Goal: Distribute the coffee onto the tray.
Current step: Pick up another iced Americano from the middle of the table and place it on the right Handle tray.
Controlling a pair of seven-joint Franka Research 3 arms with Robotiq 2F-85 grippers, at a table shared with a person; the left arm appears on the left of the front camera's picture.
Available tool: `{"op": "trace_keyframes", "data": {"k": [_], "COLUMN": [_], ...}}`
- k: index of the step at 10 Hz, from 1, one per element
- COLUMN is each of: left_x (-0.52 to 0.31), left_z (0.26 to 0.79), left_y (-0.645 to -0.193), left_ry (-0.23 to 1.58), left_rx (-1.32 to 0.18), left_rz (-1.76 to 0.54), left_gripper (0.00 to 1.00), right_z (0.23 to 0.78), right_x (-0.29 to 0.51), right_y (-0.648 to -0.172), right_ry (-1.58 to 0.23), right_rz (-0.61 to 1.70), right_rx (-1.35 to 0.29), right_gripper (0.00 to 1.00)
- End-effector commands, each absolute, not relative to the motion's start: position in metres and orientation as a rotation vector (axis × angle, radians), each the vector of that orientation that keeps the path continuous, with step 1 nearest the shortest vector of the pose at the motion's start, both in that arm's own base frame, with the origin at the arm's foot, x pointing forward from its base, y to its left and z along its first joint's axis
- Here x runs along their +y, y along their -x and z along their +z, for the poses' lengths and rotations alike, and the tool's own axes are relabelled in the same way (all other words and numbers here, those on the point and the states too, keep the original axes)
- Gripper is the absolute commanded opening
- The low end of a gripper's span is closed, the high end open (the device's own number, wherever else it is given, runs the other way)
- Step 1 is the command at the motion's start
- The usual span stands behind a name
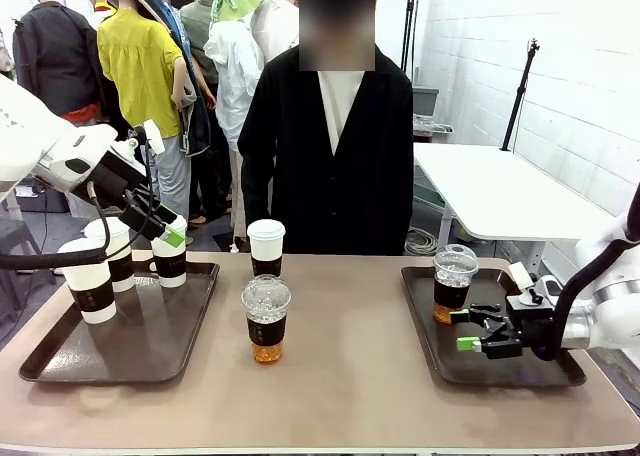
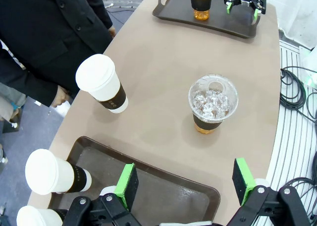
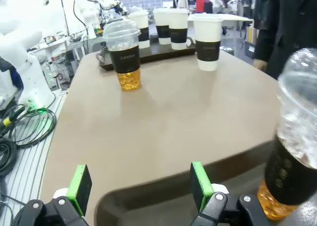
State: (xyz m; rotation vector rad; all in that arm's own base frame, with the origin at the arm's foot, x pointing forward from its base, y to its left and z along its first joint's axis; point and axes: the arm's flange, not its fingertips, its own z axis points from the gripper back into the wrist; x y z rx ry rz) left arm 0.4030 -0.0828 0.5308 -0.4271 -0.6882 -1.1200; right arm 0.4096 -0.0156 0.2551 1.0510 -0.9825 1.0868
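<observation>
Front view, and the left gripper hangs over the left tray. It is right above the lid of the inner cup, one of three white-lidded, dark-sleeved cups standing there. The outer two cups stand together at the tray's outer end. Left wrist view shows its green pads spread wide with nothing between them but tray floor, so that hand is released. Whether a pad brushes that lid, I cannot tell.

Out on the bare table, between the trays, two drinks stand. A white cup with a dark sleeve is near the person. Just in front of it, on the robot's side, is a clear dome-lidded cup with ice and amber drink.

Over on the right tray, a second clear cup stands upright at the far inner corner. The right gripper sits low over that tray, just beside the cup on the robot's side, fingers pointing toward the table's middle. Its jaws are wide apart, holding nothing. In the right wrist view the cup looms off to one side of the pads, apart from them.
</observation>
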Motion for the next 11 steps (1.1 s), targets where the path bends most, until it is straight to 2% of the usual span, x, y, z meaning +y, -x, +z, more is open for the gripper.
{"op": "trace_keyframes", "data": {"k": [1, 3, 11], "left_x": [-0.081, -0.081, -0.081], "left_z": [0.529, 0.529, 0.529], "left_y": [-0.405, -0.405, -0.405], "left_ry": [0.446, 0.446, 0.446], "left_rx": [-0.705, -0.705, -0.705], "left_rz": [-1.136, -1.136, -1.136], "left_gripper": [1.00, 1.00, 1.00], "right_z": [0.255, 0.252, 0.246], "right_x": [0.011, 0.044, 0.139], "right_y": [-0.397, -0.394, -0.434], "right_ry": [-1.019, -1.015, -1.091], "right_rz": [1.116, 1.131, 1.138], "right_rx": [-1.008, -1.011, -0.987], "right_gripper": [1.00, 1.00, 1.00]}}
